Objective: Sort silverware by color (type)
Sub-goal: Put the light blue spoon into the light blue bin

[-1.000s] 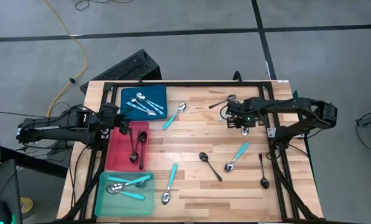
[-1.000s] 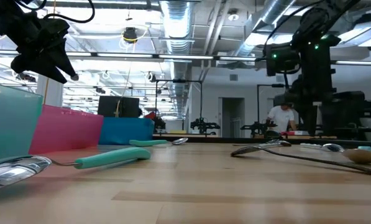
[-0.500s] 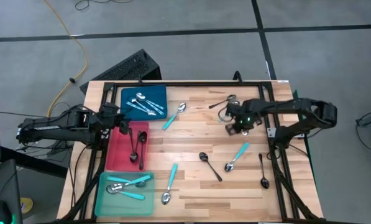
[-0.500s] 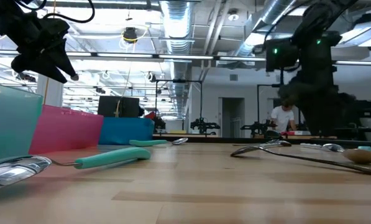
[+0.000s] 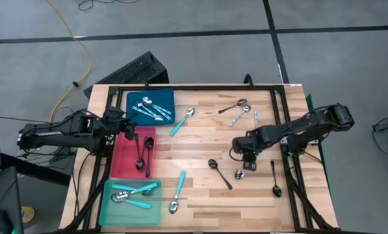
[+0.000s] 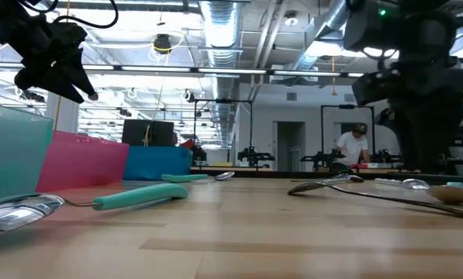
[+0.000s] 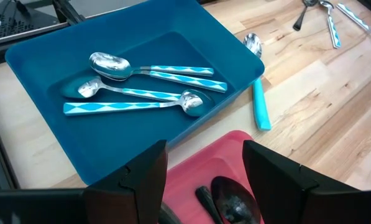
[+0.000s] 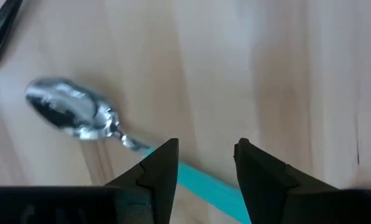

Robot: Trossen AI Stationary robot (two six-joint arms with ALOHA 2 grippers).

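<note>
Wooden table [image 5: 200,140], seen from above, clock directions from its centre.

- Right gripper [image 5: 244,155]: at 3 o'clock, low over a turquoise-handled spoon [image 8: 79,118]; fingers [image 8: 163,165] parted either side of the handle, not clamped on it.
- Left gripper [image 5: 129,132]: at 9 o'clock, above the red tray [image 5: 119,162]; fingers [image 7: 145,174] wide apart, holding nothing.
- Blue tray [image 5: 132,99], 11 o'clock: silver spoons [image 7: 148,84] with patterned handles.
- Red tray, 9 o'clock: black spoons [image 5: 142,156].
- Teal tray [image 5: 109,211], 7 o'clock: turquoise-handled spoons [image 5: 134,194].
- Loose on the boards: turquoise-handled spoon [image 5: 182,120] at 12; another [image 5: 177,192] at 6; black spoon [image 5: 219,173] at 5; black spoon [image 5: 275,179] at 4; small cluster [image 5: 240,110] at 1 — kinds unclear.
</note>
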